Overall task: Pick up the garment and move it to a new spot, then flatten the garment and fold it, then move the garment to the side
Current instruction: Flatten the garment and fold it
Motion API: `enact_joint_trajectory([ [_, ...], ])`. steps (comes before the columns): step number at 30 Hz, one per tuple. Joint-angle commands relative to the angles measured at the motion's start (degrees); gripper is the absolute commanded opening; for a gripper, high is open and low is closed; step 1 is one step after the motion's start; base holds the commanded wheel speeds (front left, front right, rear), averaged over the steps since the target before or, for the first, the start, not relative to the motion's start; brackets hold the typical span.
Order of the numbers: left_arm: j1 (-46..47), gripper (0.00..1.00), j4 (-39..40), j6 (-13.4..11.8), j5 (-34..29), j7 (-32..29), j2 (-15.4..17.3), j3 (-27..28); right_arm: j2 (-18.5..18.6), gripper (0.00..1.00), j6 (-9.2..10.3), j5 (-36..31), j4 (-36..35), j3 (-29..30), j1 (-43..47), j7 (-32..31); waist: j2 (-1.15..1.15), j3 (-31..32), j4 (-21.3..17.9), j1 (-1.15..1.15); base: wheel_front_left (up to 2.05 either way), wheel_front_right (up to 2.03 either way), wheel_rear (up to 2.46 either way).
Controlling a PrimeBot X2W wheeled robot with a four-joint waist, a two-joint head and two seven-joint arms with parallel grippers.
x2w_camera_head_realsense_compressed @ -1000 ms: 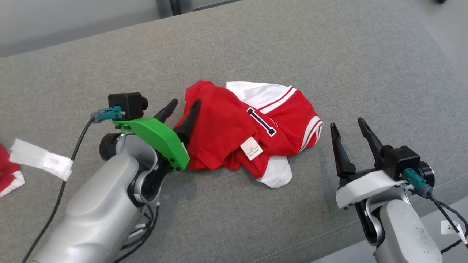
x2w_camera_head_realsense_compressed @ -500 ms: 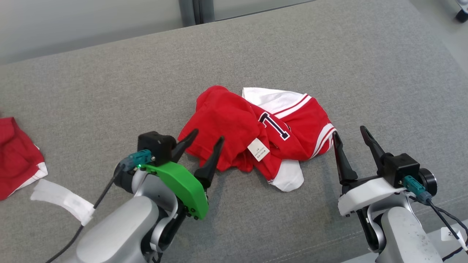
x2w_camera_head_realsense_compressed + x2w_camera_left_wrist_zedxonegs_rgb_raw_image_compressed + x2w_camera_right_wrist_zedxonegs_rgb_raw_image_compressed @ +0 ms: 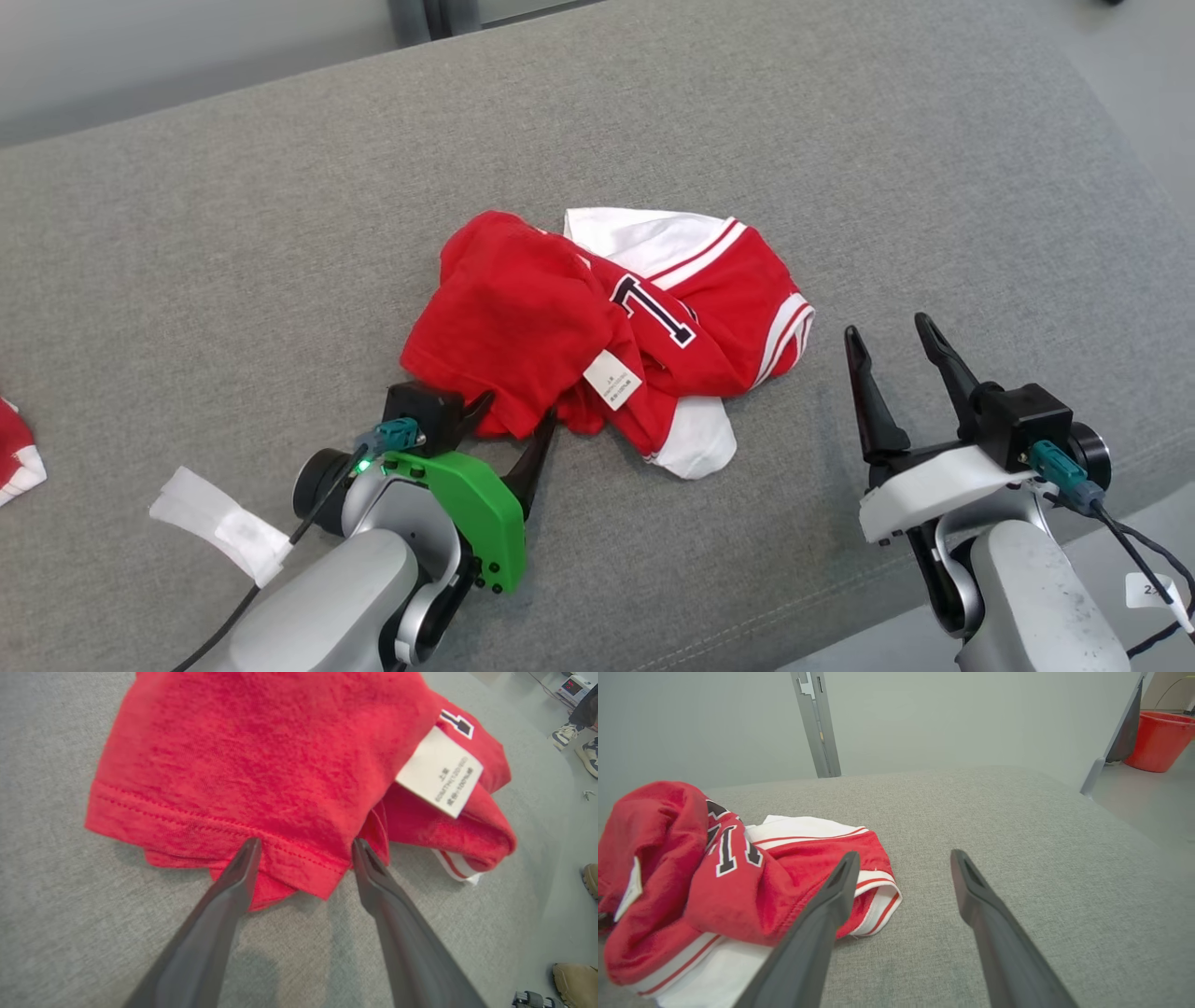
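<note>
The garment [image 3: 523,317], a red and white jersey with a dark numeral and a white label [image 3: 611,380], lies crumpled in the middle of the grey cushion [image 3: 747,112]. My left gripper [image 3: 516,411] stands open at its near left hem. In the left wrist view, the left gripper [image 3: 306,842] has its tips on either side of a corner of the garment [image 3: 261,756], with nothing gripped. My right gripper [image 3: 887,327] is open, just right of the striped sleeve and apart from it. The right wrist view has the right gripper [image 3: 904,855] over bare cushion, with the garment [image 3: 668,858] to its left.
Another red and white cloth [image 3: 14,457] pokes in at the left edge. White tape [image 3: 219,527] wraps the left arm's cable. The cushion's front seam runs below my right gripper. A red bucket [image 3: 1160,739] stands on the floor beyond the cushion; shoes [image 3: 565,735] show off to one side.
My left gripper, still open, has drawn back from the garment's left side to its near hem. The head camera has shifted. My right gripper has barely moved.
</note>
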State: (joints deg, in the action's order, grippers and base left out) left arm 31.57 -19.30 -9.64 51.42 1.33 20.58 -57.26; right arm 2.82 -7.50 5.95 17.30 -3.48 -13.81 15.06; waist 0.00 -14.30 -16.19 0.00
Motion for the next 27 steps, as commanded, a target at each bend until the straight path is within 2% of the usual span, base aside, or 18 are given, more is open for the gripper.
enact_joint_trajectory([
  [1, 0.8, 1.0, -0.6, 0.4, 0.5, 0.4, -0.2, 0.1, 0.1, 1.0, 0.02, 0.2, 0.0, 0.3, -0.1, 0.2, 0.0, -0.6, -1.1, 0.0, 0.0, 0.0, 0.0],
  [6, 1.6, 1.0, -4.7, 0.1, -0.6, 1.1, 0.0, 0.1, 0.1, 1.0, 0.02, 0.4, 0.0, 0.4, 0.0, 0.2, 0.0, -0.6, -1.9, 0.0, 0.0, 0.0, 0.0],
  [12, 1.5, 1.0, -8.0, 1.2, -0.9, 1.3, -0.5, -1.0, 0.1, 1.0, 0.02, 0.1, 0.2, 0.3, 0.5, 0.2, 0.0, 0.0, -1.6, 0.0, 0.0, 0.0, 0.0],
  [13, 1.4, 0.92, -8.4, 1.5, -0.8, 1.2, -0.6, -1.1, 0.1, 1.0, 0.02, 0.1, 0.2, 0.3, 0.5, 0.2, 0.0, 0.0, -1.4, 0.0, 0.0, 0.0, 0.0],
  [14, 1.4, 0.92, -8.4, 1.5, -0.8, 1.2, -0.6, -1.1, 0.1, 1.0, 0.02, 0.1, 0.2, 0.3, 0.5, 0.2, 0.0, 0.0, -1.4, 0.0, 0.0, 0.0, 0.0],
  [16, 1.5, 0.0, -8.9, 1.7, -0.6, 1.3, -0.8, -1.2, 0.1, 1.0, 0.02, 0.0, 0.1, 0.1, 0.7, 0.2, 0.0, 0.2, -1.1, 0.0, 0.0, 0.0, 0.0],
  [23, 1.7, 0.0, -6.6, 2.4, 0.7, 3.1, -0.1, 0.5, 0.1, 1.0, 0.02, -0.9, 0.0, 0.7, 1.0, 0.2, 0.0, 0.8, 0.6, 0.0, 0.0, 0.0, 0.0],
  [27, 0.7, 0.0, -0.8, 1.8, 1.2, 3.9, 1.8, 1.5, 0.2, 1.0, 0.02, -1.7, -0.1, 1.9, 1.6, 0.2, 0.0, 1.2, 2.2, 0.0, 0.0, 0.0, 0.0],
])
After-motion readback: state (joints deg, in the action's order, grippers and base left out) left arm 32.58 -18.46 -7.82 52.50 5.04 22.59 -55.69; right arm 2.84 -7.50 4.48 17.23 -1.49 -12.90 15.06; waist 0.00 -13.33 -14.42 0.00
